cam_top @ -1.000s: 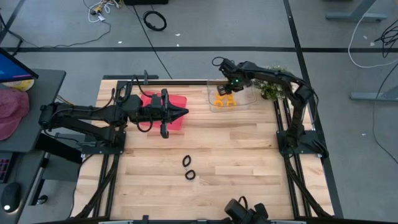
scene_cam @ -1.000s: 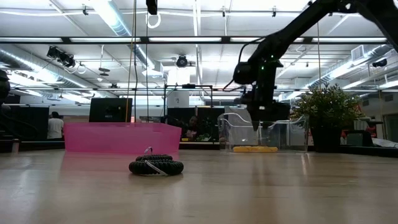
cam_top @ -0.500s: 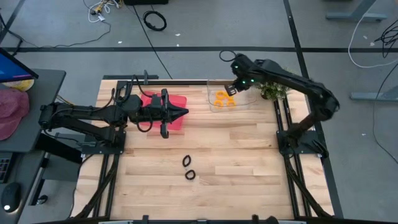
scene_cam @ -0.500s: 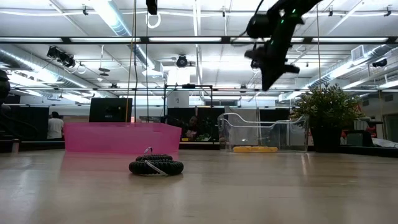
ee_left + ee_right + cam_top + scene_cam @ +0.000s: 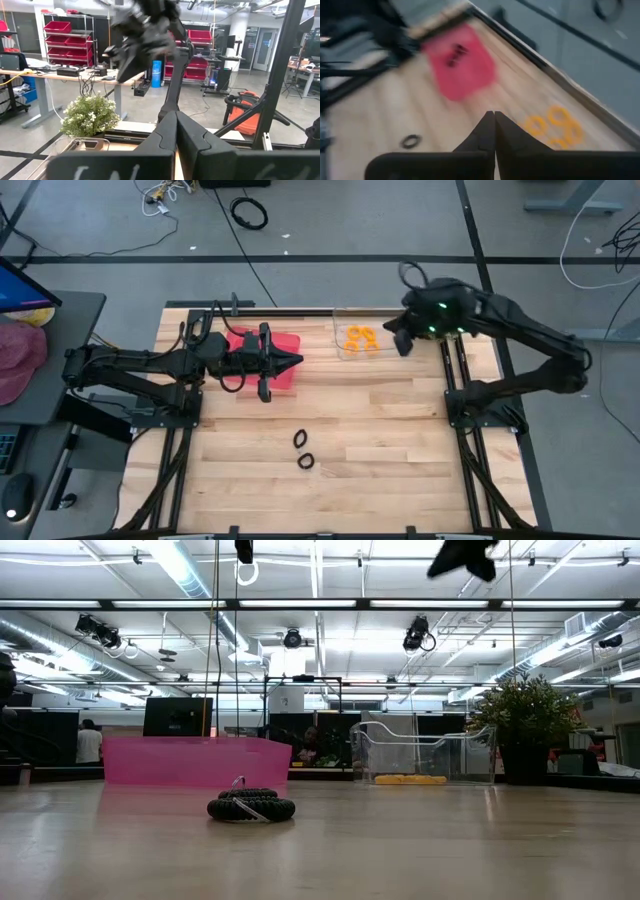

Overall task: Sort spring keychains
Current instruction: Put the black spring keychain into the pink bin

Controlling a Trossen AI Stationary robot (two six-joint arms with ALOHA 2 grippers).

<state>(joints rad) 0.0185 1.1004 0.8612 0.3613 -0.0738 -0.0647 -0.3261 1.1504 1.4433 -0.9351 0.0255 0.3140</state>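
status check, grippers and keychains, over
Right gripper shut, empty, beside clear bin. Left gripper shut over pink bin. Two black keychains on table.

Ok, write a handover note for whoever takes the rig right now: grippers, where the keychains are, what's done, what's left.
Left gripper: jaws shut, empty, hovering at the pink bin.
Right gripper: jaws shut, empty, raised beside the clear bin.
Done: orange keychains lie in the clear bin; two dark items show in the pink bin in the right wrist view.
Left: two black keychains lie on the table, touching neither bin. They look bound for the pink bin.
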